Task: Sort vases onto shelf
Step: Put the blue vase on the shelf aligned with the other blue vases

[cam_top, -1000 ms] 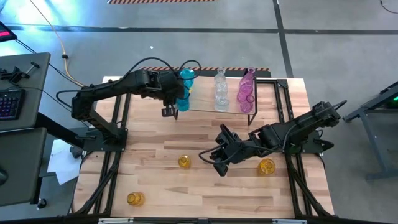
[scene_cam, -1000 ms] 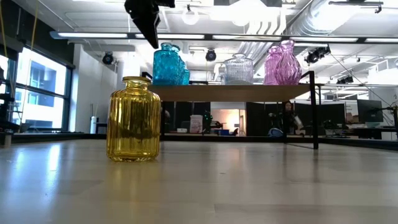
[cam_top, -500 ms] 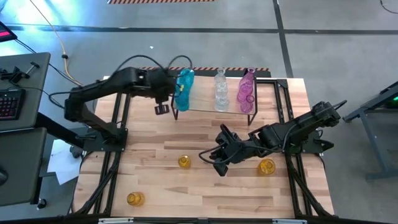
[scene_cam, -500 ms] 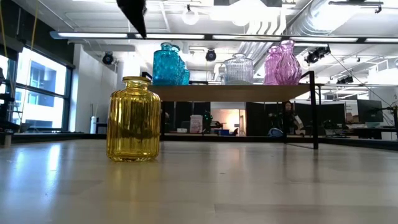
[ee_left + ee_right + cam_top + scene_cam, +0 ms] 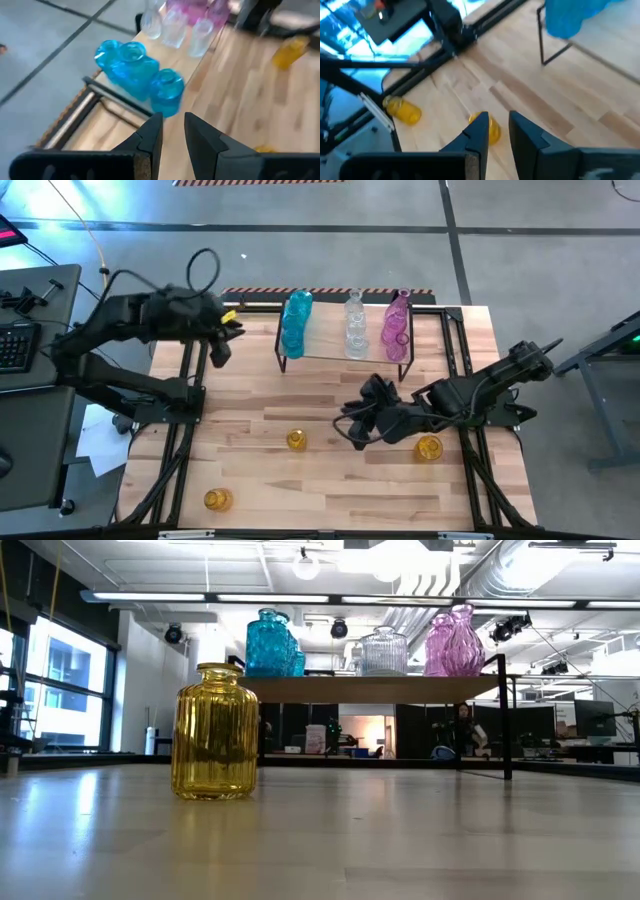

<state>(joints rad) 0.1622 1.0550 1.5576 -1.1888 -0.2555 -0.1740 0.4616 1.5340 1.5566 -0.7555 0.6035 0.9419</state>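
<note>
The shelf (image 5: 345,352) stands at the table's far side. It carries teal-blue vases (image 5: 296,322), clear vases (image 5: 355,326) and pink vases (image 5: 397,322), all upright on its board (image 5: 370,688). Three yellow vases rest on the tabletop: one (image 5: 296,441) at the middle, one (image 5: 429,448) to the right, one (image 5: 217,500) at the near left. My left gripper (image 5: 222,342) hangs off the shelf's left end, fingers slightly apart and empty (image 5: 172,131). My right gripper (image 5: 358,423) hovers right of the middle yellow vase (image 5: 490,131), slightly open and empty.
Black frame rails (image 5: 190,410) run along the table's left and right sides. A desk with a keyboard (image 5: 12,345) stands beyond the left edge. In the low view a yellow vase (image 5: 213,732) stands large in front of the shelf. Bare wood lies between shelf and yellow vases.
My left gripper has drawn back from the teal-blue vases toward the table's left edge and upward, rolling as it went, and has left the low view. The teal-blue vases stay upright on the shelf. My right gripper has turned a little in place.
</note>
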